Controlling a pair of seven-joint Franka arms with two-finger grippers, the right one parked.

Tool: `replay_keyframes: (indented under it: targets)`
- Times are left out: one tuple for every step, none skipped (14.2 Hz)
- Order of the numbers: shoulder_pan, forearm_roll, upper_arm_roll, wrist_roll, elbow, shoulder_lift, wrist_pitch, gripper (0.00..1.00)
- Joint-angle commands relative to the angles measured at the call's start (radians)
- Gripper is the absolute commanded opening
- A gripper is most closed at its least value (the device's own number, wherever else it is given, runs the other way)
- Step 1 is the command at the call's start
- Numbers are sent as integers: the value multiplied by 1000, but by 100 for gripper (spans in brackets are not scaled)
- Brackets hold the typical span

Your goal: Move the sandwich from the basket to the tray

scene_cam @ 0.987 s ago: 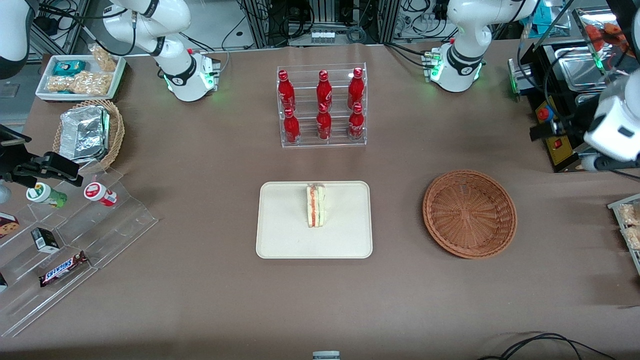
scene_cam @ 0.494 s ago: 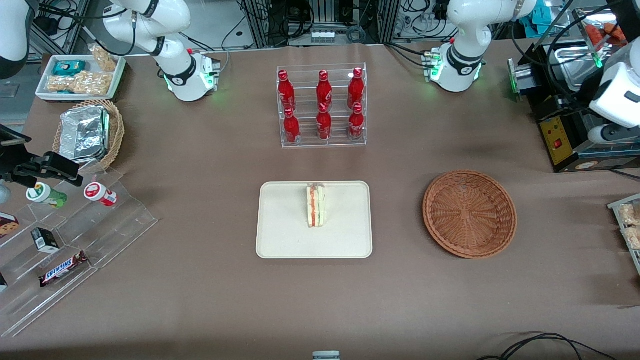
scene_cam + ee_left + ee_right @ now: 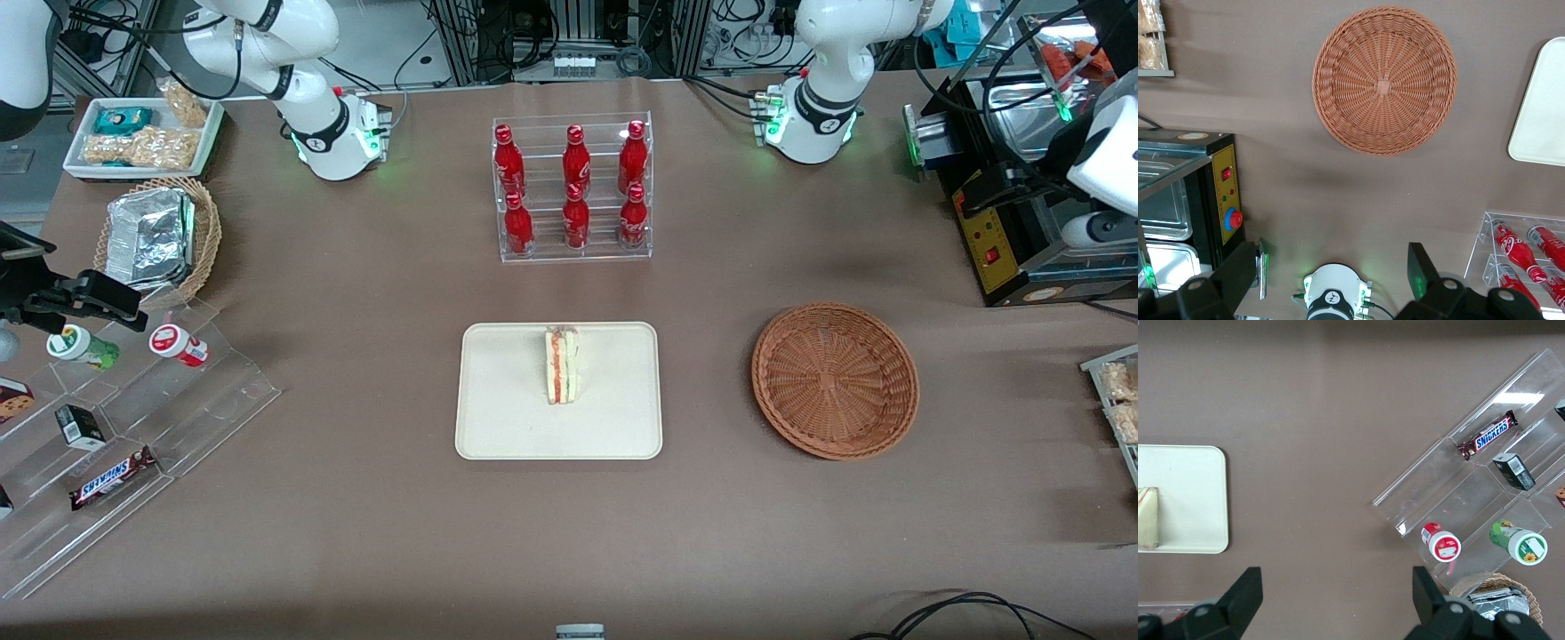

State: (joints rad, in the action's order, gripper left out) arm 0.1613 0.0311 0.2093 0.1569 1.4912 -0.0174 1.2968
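Observation:
The sandwich (image 3: pixel 561 366) stands on edge on the cream tray (image 3: pixel 498 427), near the tray's middle. It also shows in the right wrist view (image 3: pixel 1147 518) on the tray (image 3: pixel 1191 500). The reddish-brown wicker basket (image 3: pixel 836 380) is empty and lies beside the tray, toward the working arm's end. My left gripper (image 3: pixel 1013 182) is raised high over the table's edge at that end, farther from the front camera than the basket. In the left wrist view the gripper (image 3: pixel 1333 267) is open and empty, high above the black oven-like box, with the basket (image 3: pixel 1384 80) and a corner of the tray (image 3: pixel 1541 113) in sight ahead.
A clear rack of red bottles (image 3: pixel 573 187) stands farther back than the tray. A black oven-like box (image 3: pixel 1005 240) sits under my gripper. A snack tray (image 3: pixel 1116 400) lies at the working arm's edge. Stepped acrylic shelves (image 3: pixel 133 418) and a tan foil-pack basket (image 3: pixel 156 236) lie toward the parked arm's end.
My left gripper has risen and drawn away from the front camera, toward the table's edge. The sandwich, tray and basket have not moved.

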Motion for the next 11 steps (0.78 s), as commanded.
replay_keyframes:
  targets:
    - [21,-5,16,-20,-5,-13,6,100]
    - [21,-7,16,-20,-5,-12,9,100]
    - [21,-8,16,-20,-5,-12,9,100]
    - [21,-7,16,-20,-5,-12,9,100]
    - [21,-7,16,-20,-5,-10,9,100]
    - [20,-10,18,-4,-12,-3,16,100]
    - [20,-11,18,-4,-41,10,24,100]
    - [21,-16,16,-4,-55,17,22,100]
    - [21,-14,16,-5,-55,17,22,100]
    - [21,-7,16,-10,-55,19,24,100]
    - [21,-7,16,-10,-55,25,27,100]
